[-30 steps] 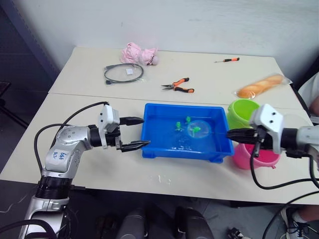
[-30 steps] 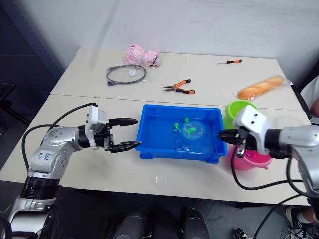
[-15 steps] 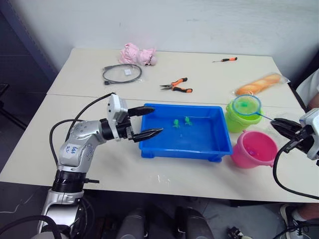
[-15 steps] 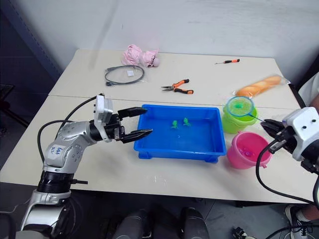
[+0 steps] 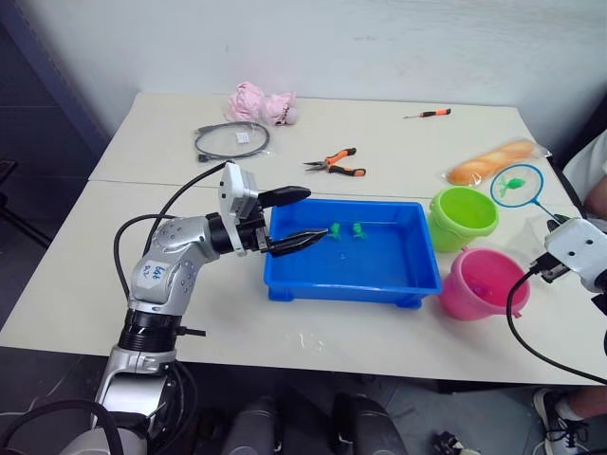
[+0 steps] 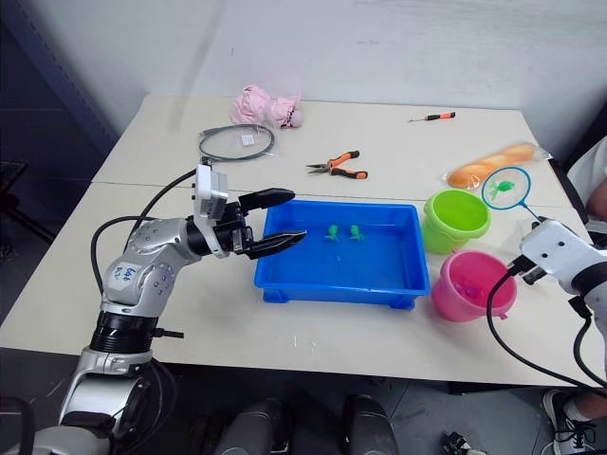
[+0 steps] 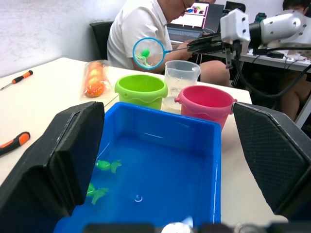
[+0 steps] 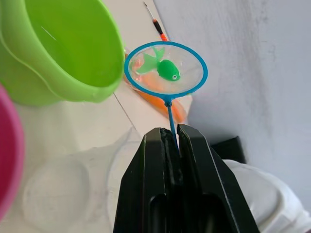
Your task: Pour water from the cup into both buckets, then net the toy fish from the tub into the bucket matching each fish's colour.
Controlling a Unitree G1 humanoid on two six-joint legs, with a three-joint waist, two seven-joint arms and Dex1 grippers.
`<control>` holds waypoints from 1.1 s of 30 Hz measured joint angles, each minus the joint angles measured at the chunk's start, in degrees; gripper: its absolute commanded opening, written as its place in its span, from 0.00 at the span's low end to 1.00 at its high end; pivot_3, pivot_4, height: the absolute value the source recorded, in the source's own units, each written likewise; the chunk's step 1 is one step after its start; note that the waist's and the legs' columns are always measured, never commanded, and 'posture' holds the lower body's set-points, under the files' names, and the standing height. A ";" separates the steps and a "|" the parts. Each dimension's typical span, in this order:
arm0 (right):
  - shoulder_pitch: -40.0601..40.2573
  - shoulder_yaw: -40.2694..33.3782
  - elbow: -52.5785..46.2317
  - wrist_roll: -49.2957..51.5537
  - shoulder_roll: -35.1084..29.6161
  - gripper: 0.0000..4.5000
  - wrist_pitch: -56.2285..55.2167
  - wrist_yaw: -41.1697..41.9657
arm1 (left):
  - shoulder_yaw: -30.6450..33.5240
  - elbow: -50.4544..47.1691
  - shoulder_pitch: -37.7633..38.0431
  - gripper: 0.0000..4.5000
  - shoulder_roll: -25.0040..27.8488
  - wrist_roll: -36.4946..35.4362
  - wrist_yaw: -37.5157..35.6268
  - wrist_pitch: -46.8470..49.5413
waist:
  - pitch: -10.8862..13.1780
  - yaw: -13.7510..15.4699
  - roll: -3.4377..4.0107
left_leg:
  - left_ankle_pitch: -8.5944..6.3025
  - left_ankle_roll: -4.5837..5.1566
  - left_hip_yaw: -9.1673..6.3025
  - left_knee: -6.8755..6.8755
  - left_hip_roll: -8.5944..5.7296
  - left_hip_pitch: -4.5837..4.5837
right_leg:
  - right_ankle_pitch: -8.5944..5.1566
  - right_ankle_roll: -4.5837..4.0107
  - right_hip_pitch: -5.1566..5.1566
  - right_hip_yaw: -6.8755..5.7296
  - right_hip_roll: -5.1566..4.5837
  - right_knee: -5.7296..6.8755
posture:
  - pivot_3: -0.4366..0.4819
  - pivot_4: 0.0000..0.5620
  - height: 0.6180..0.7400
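My right gripper (image 8: 170, 135) is shut on the thin handle of the net (image 5: 517, 184). The net hangs in the air just beyond and to the right of the green bucket (image 5: 463, 216), with a green fish (image 8: 168, 70) in its mesh. The pink bucket (image 5: 481, 282) stands nearer me, beside the blue tub (image 5: 351, 284). Two green fish (image 5: 346, 228) lie in the tub's water near its far wall. My left gripper (image 5: 313, 214) is open over the tub's left rim, holding nothing. The clear cup (image 7: 181, 76) stands to the right of the two buckets.
On the far half of the table lie orange-handled pliers (image 5: 339, 163), a small screwdriver (image 5: 427, 113), a coiled grey cable (image 5: 232, 139), a pink plush toy (image 5: 258, 101) and a bag of orange bread (image 5: 498, 161). A person (image 7: 146, 24) sits past the table's right end.
The net rose out of the tub with a green fish, passed over the green bucket, and now hangs beyond it to the right. My left gripper moved right, over the tub's left rim.
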 measured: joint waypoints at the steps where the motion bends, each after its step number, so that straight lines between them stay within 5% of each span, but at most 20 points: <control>1: 0.00 1.15 0.47 -1.59 -0.73 0.00 -1.23 -0.83 | -0.11 0.00 0.00 1.00 -0.07 0.01 0.11 -0.01 | 0.00 0.00 0.00 | 0.00 -0.01 0.00 0.00 0.00 0.00 | 0.00 0.00 0.00 0.00 0.00 -0.01 | 0.48 0.27 1.00; 15: 0.94 9.58 7.68 -25.20 -12.56 0.00 -16.06 -18.81 | -0.52 0.02 -0.10 1.00 -0.85 0.24 0.70 -0.44 | 0.00 0.07 0.00 | 0.04 -0.05 -0.01 0.00 0.00 0.00 | 0.00 0.00 0.02 0.01 0.01 -0.03 | 0.48 0.27 1.00; 33: 0.79 11.90 10.01 -28.51 -14.32 0.00 -19.75 -24.30 | -0.90 1.48 -0.74 1.00 -1.15 0.28 0.47 -1.09 | 0.00 -0.04 0.01 | 0.07 -0.11 -0.01 0.00 0.02 0.02 | -0.01 -0.02 0.02 0.03 0.04 -0.18 | 0.48 0.27 1.00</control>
